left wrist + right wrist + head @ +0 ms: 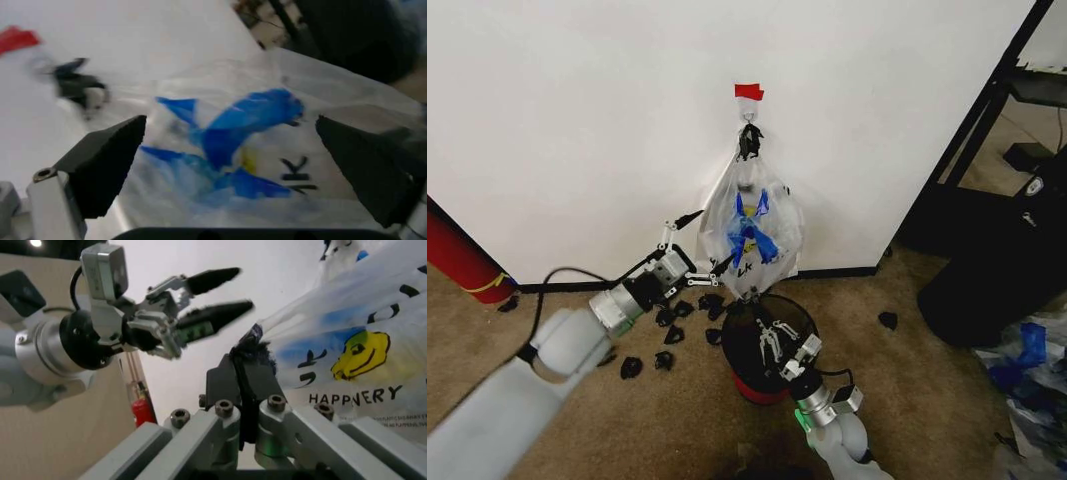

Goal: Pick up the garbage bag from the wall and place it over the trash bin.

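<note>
Two claws work the garbage bag [749, 232] on the wall [577, 120]: our left claw [689, 250] spread beside it, our right claw [769, 338] pinching its lower edge above the trash bin [742, 345].

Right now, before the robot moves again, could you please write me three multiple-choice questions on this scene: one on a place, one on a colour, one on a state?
1. Where is the bag?
A. in the bin
B. on the wall hook
C. flat on the carpet

2. What colour is the tape above the hook?
A. green
B. yellow
C. red

3. How is the left pincer?
A. open beside the bag
B. shut on the bag
C. shut on the tape

Answers:
1. B, it hangs from the hook.
2. C, the strip is red.
3. A, its fingers are spread wide, with the bag between them in the left wrist view.
</note>
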### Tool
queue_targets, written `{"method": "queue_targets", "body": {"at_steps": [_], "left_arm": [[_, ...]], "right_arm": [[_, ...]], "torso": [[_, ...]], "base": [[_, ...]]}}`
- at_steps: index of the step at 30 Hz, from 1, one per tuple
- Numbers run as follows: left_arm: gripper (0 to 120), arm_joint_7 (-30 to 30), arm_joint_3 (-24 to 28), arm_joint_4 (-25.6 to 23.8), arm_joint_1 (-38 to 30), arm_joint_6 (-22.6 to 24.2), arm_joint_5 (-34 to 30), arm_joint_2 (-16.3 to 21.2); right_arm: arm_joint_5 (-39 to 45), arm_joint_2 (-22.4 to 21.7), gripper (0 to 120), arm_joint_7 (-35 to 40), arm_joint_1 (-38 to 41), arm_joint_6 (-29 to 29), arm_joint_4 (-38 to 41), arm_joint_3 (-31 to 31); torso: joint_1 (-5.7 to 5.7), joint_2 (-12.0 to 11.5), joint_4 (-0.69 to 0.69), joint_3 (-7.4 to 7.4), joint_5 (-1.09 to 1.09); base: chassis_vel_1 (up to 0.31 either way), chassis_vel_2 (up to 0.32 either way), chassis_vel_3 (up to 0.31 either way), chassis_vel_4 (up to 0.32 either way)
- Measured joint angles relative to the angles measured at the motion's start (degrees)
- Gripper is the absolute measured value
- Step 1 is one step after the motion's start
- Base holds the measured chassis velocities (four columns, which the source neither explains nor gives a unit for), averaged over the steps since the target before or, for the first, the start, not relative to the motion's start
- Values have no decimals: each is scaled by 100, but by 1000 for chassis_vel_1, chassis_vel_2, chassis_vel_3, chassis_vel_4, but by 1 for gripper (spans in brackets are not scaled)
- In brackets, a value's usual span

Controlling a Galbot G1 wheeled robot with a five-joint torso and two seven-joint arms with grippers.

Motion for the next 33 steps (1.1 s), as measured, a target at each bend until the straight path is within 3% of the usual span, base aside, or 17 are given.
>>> {"method": "queue_targets", "body": {"at_steps": [10, 14, 21, 28, 33], "left_arm": [[100, 163, 879, 126, -914, 714, 347, 117], [100, 327, 1196, 311, -1425, 1164, 983, -1], [100, 589, 1015, 405, -1367, 1166, 2206, -83], [100, 499, 741, 259, -1104, 1185, 2727, -100], [93, 67, 446, -188, -627, 1837, 2804, -26]], "right_arm": [[-590, 61, 0, -97, 9, 218, 10, 91], [-814, 119, 0, -112, 18, 313, 6, 91], [-827, 138, 0, -89, 14, 325, 79, 78], [-797, 99, 0, -51, 9, 325, 127, 80], [-782, 94, 0, -18, 10, 334, 113, 74]], "torso": [[0, 0, 1, 0, 0], [0, 0, 0, 0, 0], [0, 0, 1, 0, 0], [0, 0, 1, -1, 0], [-1, 0, 1, -1, 0]], "base": [[0, 0, 0, 0], [0, 0, 0, 0], [0, 0, 0, 0], [0, 0, 0, 0], [0, 0, 0, 0]]}}
